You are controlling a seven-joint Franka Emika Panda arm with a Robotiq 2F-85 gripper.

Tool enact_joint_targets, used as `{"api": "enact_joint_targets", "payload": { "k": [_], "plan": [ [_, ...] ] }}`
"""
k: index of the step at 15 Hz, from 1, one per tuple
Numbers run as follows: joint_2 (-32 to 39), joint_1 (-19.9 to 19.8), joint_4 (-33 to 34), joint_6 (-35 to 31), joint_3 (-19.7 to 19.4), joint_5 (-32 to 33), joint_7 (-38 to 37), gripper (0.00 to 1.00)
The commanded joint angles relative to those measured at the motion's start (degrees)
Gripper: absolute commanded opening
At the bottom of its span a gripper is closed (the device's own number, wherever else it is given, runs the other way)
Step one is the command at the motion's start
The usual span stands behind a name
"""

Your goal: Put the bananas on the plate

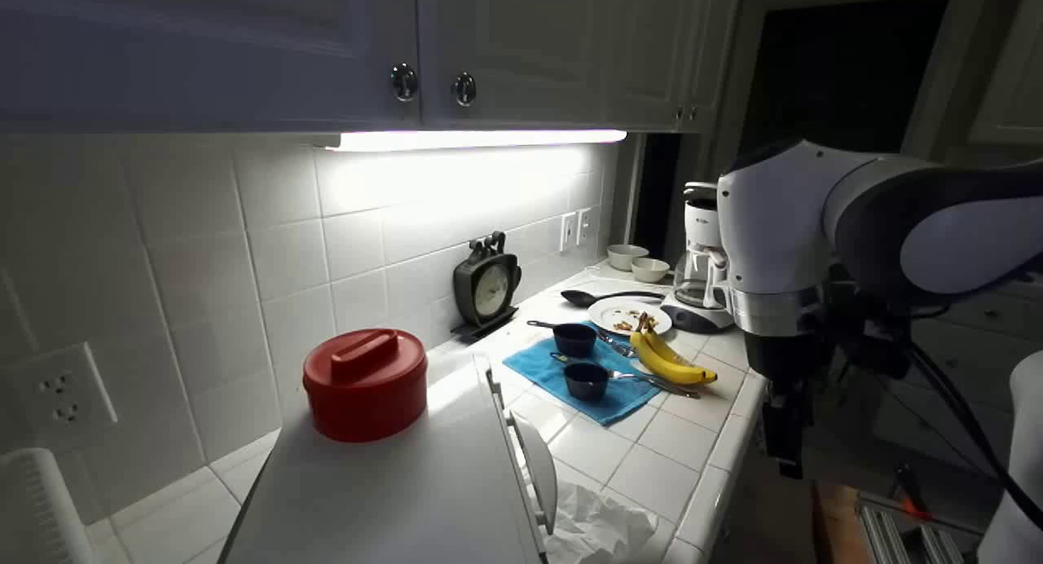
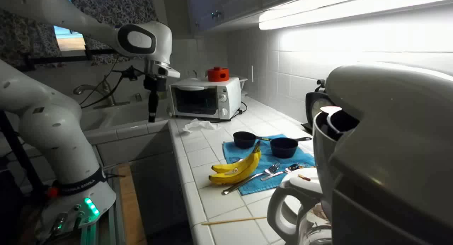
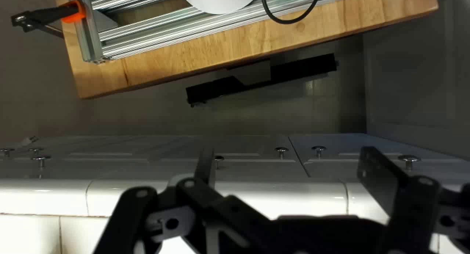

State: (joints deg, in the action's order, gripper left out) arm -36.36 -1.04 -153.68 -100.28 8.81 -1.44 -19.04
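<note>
The bananas (image 1: 664,362), yellow with dark stems, lie on the tiled counter at the edge of the blue cloth. They also show in an exterior view (image 2: 237,169), apart from the plate. The white plate (image 1: 601,313) bears brown food bits and stands behind the cloth by the coffee maker. In an exterior view the plate (image 2: 311,173) is mostly hidden behind the coffee maker. My gripper (image 1: 786,466) hangs off the counter's front edge, well away from the bananas. In the wrist view its fingers (image 3: 288,169) are wide apart with nothing between them. Bananas and plate are out of the wrist view.
Two dark small pans (image 1: 587,381) and cutlery (image 2: 263,174) lie on the blue cloth (image 1: 530,364). A coffee maker (image 2: 382,149) stands by the plate. A toaster oven (image 2: 198,98) bears a red pot (image 2: 218,75). A thin stick (image 2: 233,221) and a black ladle (image 1: 580,298) lie on the counter.
</note>
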Motion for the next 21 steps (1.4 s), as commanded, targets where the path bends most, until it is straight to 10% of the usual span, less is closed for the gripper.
{"api": "enact_joint_targets", "payload": {
  "k": [1,7,16,21],
  "plan": [
    [0.04,0.42,0.10,0.14,-0.42,0.21,-0.19,1.00],
    [1.14,-0.72,0.36,0.79,-0.82,0.54,-1.27,1.00],
    [4.60,-14.02,-4.36,-34.17,-13.29,4.23,2.93,1.00],
    [5.11,-16.02,-4.33,-37.27,-13.80,3.94,3.61,1.00]
  ]
}}
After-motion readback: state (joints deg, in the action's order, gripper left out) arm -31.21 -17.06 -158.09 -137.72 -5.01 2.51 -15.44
